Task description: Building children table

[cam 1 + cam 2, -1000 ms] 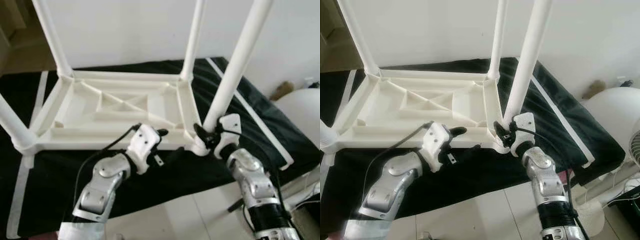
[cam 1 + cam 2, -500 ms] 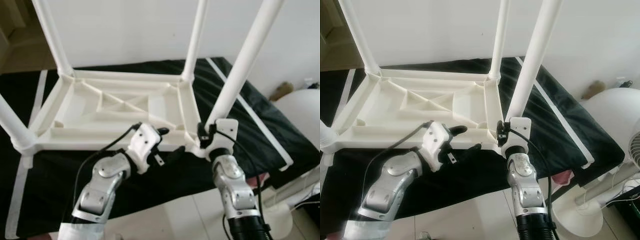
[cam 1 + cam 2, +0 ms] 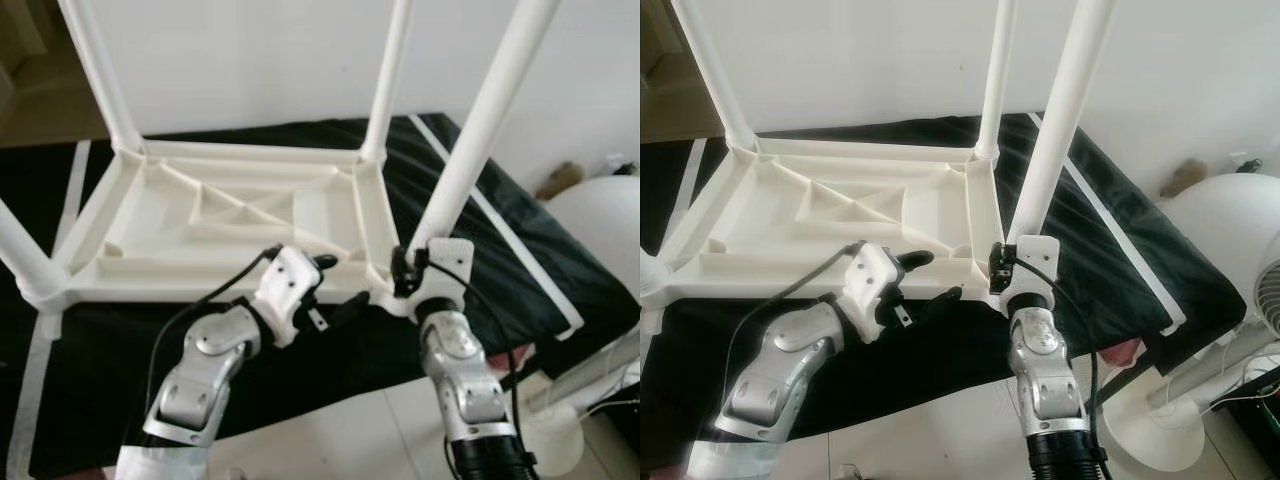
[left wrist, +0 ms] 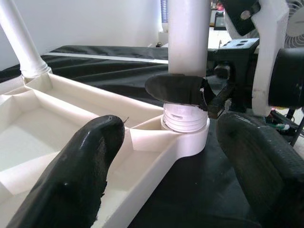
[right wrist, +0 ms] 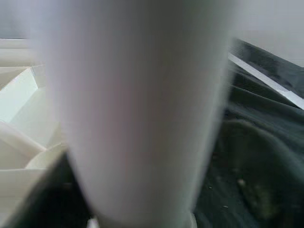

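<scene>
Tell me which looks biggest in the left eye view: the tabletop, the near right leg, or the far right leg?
1. Tabletop.
2. Near right leg, thicker-looking, but it is closer to the camera.
3. Far right leg, thinnest-looking.

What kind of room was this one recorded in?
Probably a room in a home. An upturned white table lies on a black-covered table against a plain white wall, with a standing fan beside it on pale tiles.

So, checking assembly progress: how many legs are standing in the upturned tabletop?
4: far-left leg, far-right leg, near-left leg, and near-right leg with the right gripper at its base.
</scene>
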Robot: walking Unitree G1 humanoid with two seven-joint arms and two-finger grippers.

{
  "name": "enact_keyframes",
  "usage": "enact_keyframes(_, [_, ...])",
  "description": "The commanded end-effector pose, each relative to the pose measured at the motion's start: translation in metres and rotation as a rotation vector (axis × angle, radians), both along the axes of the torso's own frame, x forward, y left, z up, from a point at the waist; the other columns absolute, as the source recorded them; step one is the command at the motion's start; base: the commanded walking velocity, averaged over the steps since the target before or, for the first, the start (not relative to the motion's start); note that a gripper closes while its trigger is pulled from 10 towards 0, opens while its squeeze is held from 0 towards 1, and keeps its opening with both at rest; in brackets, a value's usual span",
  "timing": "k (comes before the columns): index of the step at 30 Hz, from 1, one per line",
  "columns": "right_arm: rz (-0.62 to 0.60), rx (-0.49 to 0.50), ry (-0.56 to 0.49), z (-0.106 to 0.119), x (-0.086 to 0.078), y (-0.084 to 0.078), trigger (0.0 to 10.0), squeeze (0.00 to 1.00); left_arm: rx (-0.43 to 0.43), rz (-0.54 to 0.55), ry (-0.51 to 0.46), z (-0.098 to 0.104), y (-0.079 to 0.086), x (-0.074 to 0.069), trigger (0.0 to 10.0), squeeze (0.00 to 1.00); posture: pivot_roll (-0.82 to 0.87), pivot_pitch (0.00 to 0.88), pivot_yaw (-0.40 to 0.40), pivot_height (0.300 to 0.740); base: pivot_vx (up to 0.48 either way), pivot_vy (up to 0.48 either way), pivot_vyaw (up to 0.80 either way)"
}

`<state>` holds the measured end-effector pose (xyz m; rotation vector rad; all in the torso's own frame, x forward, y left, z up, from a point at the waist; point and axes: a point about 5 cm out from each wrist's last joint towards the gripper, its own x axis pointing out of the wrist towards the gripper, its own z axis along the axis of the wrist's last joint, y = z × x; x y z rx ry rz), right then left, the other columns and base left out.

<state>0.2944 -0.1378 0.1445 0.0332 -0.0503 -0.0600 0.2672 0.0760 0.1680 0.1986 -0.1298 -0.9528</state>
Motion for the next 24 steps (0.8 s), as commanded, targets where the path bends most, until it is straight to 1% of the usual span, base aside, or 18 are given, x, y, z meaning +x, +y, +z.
enact_keyframes(1, [0.044,-0.019,-0.017,0.001,-0.002,-0.005,10.0,1.0,-0.01,0.105,0.001,0.0,0.004,0.002,10.0,0.0,0.0,0.047,-0.04,0.74,0.0,0.0,0.0])
enact_keyframes(3, [0.06,-0.023,-0.017,0.001,-0.002,-0.006,10.0,1.0,-0.01,0.105,-0.001,0.0,0.004,0.002,10.0,0.0,-0.01,0.049,-0.037,0.74,0.0,0.0,0.0])
enact_keyframes(5, [0.118,-0.038,-0.024,0.003,0.001,-0.01,10.0,1.0,-0.007,0.102,-0.001,0.0,0.004,0.003,10.0,0.0,-0.01,0.049,-0.038,0.74,0.0,0.0,0.0])
enact_keyframes(7, [0.118,-0.038,-0.024,0.003,0.001,-0.01,10.0,1.0,-0.007,0.102,-0.001,0.0,0.004,0.003,10.0,0.0,-0.01,0.049,-0.038,0.74,0.0,0.0,0.0])
enact_keyframes(8, [0.137,-0.041,-0.026,0.004,0.002,-0.011,10.0,0.38,-0.006,0.101,-0.001,0.0,0.004,0.003,10.0,0.0,-0.01,0.05,-0.035,0.74,0.0,0.0,0.0])
enact_keyframes(9, [0.203,-0.041,-0.025,0.005,0.004,-0.012,10.0,0.0,-0.006,0.101,-0.002,0.001,0.004,0.004,10.0,0.0,-0.01,0.05,-0.034,0.74,0.0,0.0,0.0])
enact_keyframes(10, [0.203,-0.041,-0.025,0.005,0.004,-0.012,10.0,0.0,-0.006,0.101,-0.002,0.001,0.004,0.004,10.0,0.0,-0.01,0.05,-0.034,0.74,0.0,0.0,0.0])
enact_keyframes(11, [0.334,-0.062,-0.022,0.006,0.006,-0.013,10.0,0.0,-0.007,0.101,0.005,0.002,0.004,0.006,10.0,0.0,-0.01,0.047,-0.031,0.74,0.0,0.0,0.0])
enact_keyframes(13, [0.334,-0.062,-0.022,0.006,0.006,-0.013,10.0,0.0,-0.007,0.101,0.005,0.002,0.004,0.006,10.0,0.0,-0.01,0.047,-0.031,0.74,0.0,0.0,0.0])
enact_keyframes(15, [0.427,-0.084,-0.019,0.006,0.008,-0.013,10.0,0.0,-0.009,0.101,0.011,0.003,0.004,0.007,10.0,0.0,-0.01,0.043,-0.03,0.74,0.0,0.0,0.0])
enact_keyframes(16, [0.427,-0.084,-0.019,0.006,0.008,-0.013,10.0,0.0,-0.009,0.101,0.011,0.003,0.004,0.007,10.0,0.0,-0.01,0.043,-0.03,0.74,0.0,0.0,0.0])
enact_keyframes(17, [0.465,-0.1,-0.017,0.006,0.009,-0.013,10.0,0.0,-0.01,0.1,0.008,0.003,0.004,0.008,10.0,0.0,-0.01,0.043,-0.03,0.74,0.0,0.0,0.0])
enact_keyframes(18, [0.465,-0.1,-0.017,0.006,0.009,-0.013,10.0,0.0,-0.01,0.1,0.008,0.003,0.004,0.008,10.0,0.0,-0.01,0.043,-0.03,0.74,0.0,0.0,0.0])
enact_keyframes(19, [0.507,-0.121,-0.019,0.006,0.011,-0.013,10.0,0.0,-0.011,0.099,0.008,0.004,0.003,0.008,10.0,0.0,-0.01,0.04,-0.028,0.74,0.0,0.0,0.0])
enact_keyframes(21, [0.507,-0.121,-0.019,0.006,0.011,-0.013,10.0,0.0,-0.011,0.099,0.008,0.004,0.003,0.008,10.0,0.0,-0.01,0.04,-0.028,0.74,0.0,0.0,0.0])
enact_keyframes(23, [0.571,-0.15,-0.017,0.007,0.017,-0.014,10.0,0.0,-0.014,0.1,0.01,0.005,0.003,0.01,10.0,0.0,-0.01,0.039,-0.026,0.74,0.0,0.0,0.0])
enact_keyframes(24, [0.571,-0.15,-0.017,0.007,0.017,-0.014,10.0,0.0,-0.014,0.1,0.01,0.005,0.003,0.01,10.0,0.0,-0.01,0.039,-0.026,0.74,0.0,0.0,0.0])
